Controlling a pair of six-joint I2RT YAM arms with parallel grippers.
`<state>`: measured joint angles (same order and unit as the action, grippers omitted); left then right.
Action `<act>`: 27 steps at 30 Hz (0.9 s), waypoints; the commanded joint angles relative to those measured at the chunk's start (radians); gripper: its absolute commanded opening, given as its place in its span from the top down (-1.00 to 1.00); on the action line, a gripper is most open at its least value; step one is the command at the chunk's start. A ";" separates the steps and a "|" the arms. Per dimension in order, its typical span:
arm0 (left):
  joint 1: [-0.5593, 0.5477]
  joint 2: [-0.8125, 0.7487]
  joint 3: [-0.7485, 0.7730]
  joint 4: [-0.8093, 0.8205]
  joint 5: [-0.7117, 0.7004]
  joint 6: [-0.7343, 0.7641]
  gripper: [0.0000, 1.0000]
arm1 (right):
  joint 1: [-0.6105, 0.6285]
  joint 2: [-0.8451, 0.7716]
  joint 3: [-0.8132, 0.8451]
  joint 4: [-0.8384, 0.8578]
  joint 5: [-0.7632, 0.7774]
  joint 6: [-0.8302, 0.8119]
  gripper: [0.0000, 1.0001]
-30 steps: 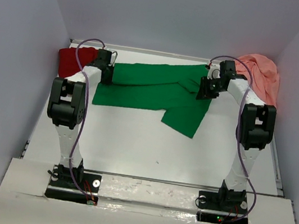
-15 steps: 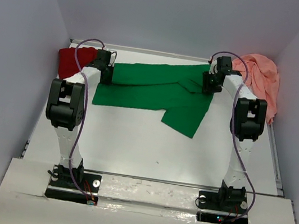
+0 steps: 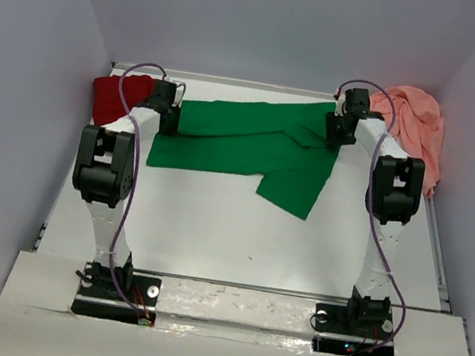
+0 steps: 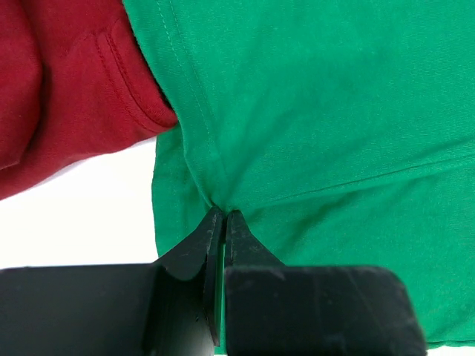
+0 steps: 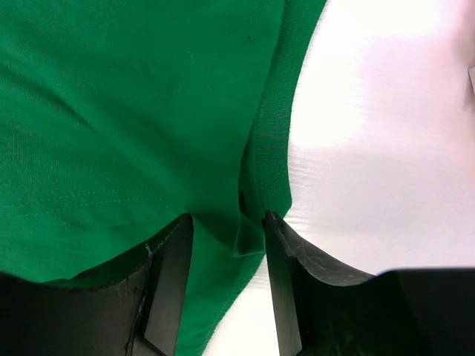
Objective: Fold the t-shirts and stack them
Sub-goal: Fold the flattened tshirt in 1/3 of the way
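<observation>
- Left wrist view: my left pincer (image 4: 224,216) is squeezed tight. Its tips meet on a puckered fold of the green shirt (image 4: 319,111), close to its side hem. From the top view I cannot tell this, because my own wrist covers the tips.
- The same view shows the red shirt (image 4: 67,89) lying against that hem, a sleeve cuff touching the green edge. A patch of bare table (image 4: 82,215) shows below the cuff.
- Right wrist view: my right pincer (image 5: 228,222) stands part open with one finger on either side of the green shirt's folded edge. The inner finger sits over cloth and the outer one over bare table just beside the hem. The edge lies loose in the gap, not clamped.
- Top view: the green shirt is spread across the far half of the table, with one flap reaching toward the middle. The red shirt is bunched in the far left corner.
- Only the top view shows the pink shirt (image 3: 417,125), which is heaped in the far right corner.
- Both my arms stretch to the far edge. The left forearm crosses where red meets green. The right forearm runs between green and pink and hides part of the pink heap.
</observation>
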<state>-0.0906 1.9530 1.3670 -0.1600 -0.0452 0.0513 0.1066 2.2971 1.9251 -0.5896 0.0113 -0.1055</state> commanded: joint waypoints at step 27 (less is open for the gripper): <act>-0.003 -0.074 0.133 0.016 -0.090 0.051 1.00 | 0.008 -0.102 0.057 0.031 -0.060 0.000 1.00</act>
<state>-0.0910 1.9526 1.4021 -0.1635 -0.0814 0.0723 0.1066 2.2574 1.9095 -0.5774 -0.0414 -0.1009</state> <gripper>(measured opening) 0.094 0.021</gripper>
